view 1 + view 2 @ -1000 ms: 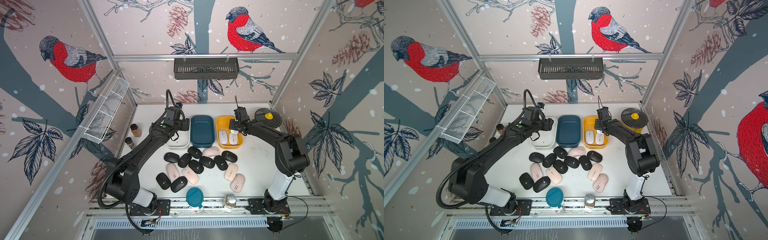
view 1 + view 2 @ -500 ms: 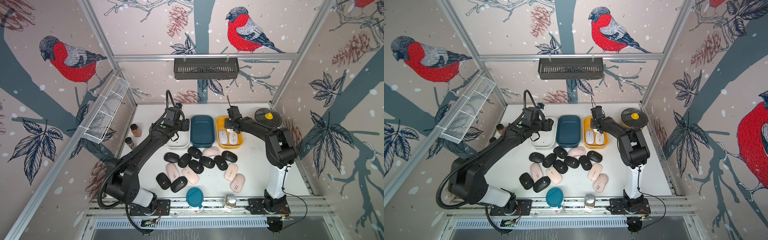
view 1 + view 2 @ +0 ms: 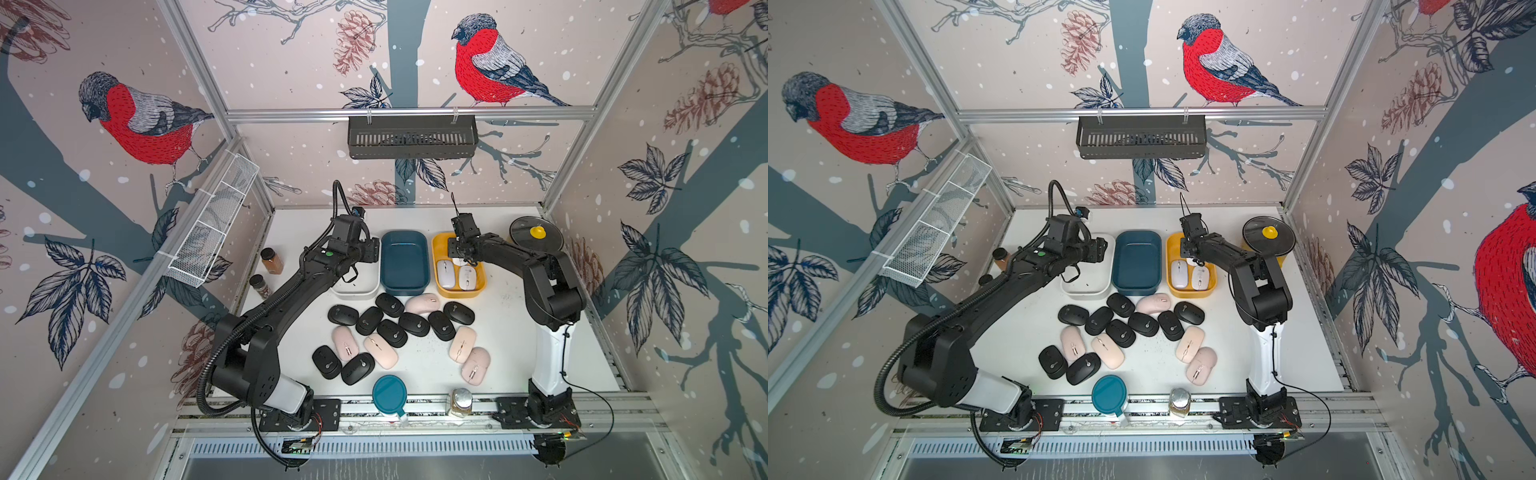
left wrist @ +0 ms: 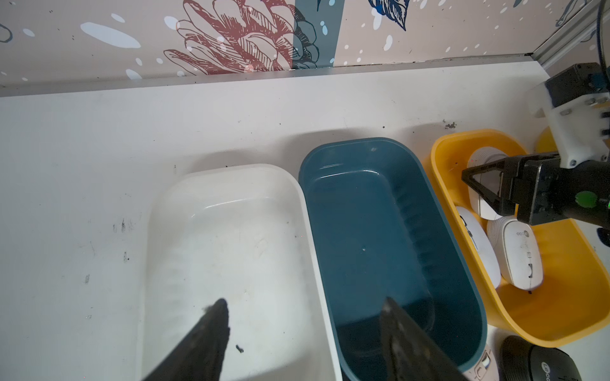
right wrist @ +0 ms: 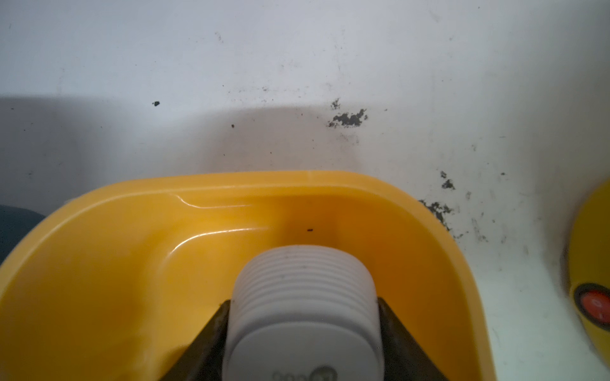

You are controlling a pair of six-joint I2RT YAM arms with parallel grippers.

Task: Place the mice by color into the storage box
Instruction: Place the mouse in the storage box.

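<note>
My right gripper [image 5: 302,306] is shut on a white mouse [image 5: 303,290] and holds it inside the back part of the yellow box [image 5: 198,184]. A top view shows this gripper [image 3: 461,257] above two white mice [image 3: 444,268] [image 3: 467,277] that lie in the yellow box [image 3: 457,293]. My left gripper [image 4: 307,301] hangs open and empty over the shared edge of the empty white box [image 4: 231,171] and the empty blue box [image 4: 359,143]. Several black mice [image 3: 390,332] and pink mice [image 3: 380,351] lie in a cluster on the table in front of the boxes.
Two brown spice jars [image 3: 272,260] [image 3: 258,284] stand left of the white box. A teal round lid [image 3: 389,395] and a glass jar [image 3: 460,401] sit at the front edge. A yellow pot with a dark lid [image 3: 536,235] stands right of the yellow box.
My right gripper, with the white mouse in it, has shifted slightly left over the yellow box, and that arm's elbow has folded up. The left arm has not moved.
</note>
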